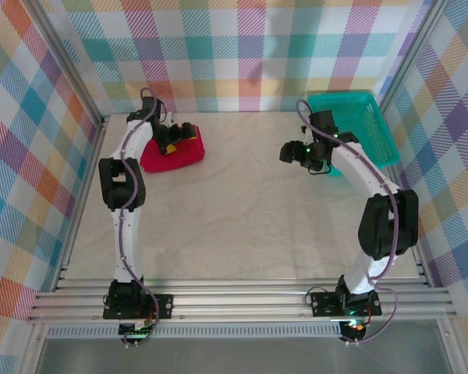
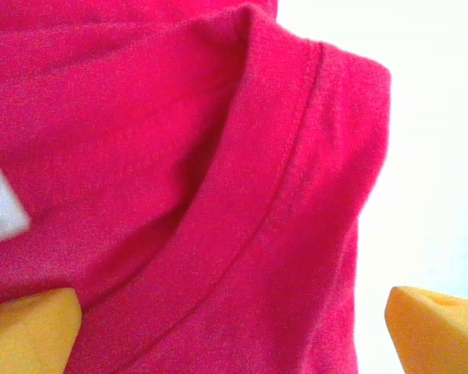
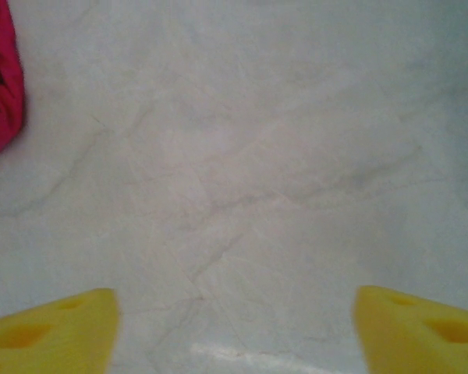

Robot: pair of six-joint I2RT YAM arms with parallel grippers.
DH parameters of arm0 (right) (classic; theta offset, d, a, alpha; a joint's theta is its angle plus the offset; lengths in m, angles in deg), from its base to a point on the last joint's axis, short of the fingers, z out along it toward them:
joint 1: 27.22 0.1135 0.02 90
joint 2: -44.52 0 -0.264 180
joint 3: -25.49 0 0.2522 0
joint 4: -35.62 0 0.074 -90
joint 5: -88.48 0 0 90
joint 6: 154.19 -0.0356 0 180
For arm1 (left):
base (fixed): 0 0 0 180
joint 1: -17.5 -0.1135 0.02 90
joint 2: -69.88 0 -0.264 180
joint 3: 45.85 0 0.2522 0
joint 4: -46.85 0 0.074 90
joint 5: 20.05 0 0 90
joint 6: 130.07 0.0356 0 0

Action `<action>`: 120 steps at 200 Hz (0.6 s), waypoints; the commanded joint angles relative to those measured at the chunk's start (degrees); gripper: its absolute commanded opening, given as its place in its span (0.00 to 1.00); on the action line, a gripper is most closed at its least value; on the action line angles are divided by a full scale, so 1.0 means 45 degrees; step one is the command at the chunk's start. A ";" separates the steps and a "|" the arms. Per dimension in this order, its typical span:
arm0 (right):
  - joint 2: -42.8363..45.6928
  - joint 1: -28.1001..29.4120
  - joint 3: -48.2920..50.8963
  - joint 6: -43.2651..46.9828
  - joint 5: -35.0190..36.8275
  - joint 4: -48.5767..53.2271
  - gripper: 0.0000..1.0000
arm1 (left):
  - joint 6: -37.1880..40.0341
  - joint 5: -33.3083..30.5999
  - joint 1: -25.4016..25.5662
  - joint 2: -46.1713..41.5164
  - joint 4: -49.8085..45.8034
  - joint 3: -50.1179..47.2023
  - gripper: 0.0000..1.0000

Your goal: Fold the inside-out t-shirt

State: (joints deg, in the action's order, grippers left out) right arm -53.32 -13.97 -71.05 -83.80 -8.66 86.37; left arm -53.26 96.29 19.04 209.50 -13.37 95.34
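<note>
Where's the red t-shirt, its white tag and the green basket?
red t-shirt (image 1: 181, 158): top external view, middle of the folded bundle.
white tag (image 2: 0, 204): left wrist view, middle of the tag.
green basket (image 1: 343, 97): top external view, its far rim.

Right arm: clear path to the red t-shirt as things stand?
Probably yes: only bare table lies between the open right gripper and the red t-shirt. The left gripper sits right over the shirt, so they may crowd there.

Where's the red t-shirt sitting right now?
In the top view the t-shirt lies folded at the far left of the table, beneath the left gripper, across from the teal basket at the far right.
</note>
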 commanded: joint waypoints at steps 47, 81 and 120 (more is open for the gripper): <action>0.3815 -0.0107 0.5231 0.3762 0.4952 -0.7284 1.00 | 0.0469 -0.7428 0.1634 -1.0041 0.5434 -0.9115 1.00; 0.4106 -0.0964 0.9324 0.4658 0.5009 -1.1477 1.00 | 0.2279 -0.8893 0.2055 -1.3810 1.2409 -1.7558 1.00; 0.3071 -0.1619 1.1331 0.4309 0.5853 -1.4254 1.00 | 0.2728 -0.9908 0.2058 -1.4101 1.6137 -2.2010 1.00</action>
State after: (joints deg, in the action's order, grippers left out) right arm -37.74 -20.06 -23.76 -65.99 14.34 38.77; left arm -44.78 57.06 28.55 144.82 42.17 4.53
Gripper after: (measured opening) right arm 0.996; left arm 0.998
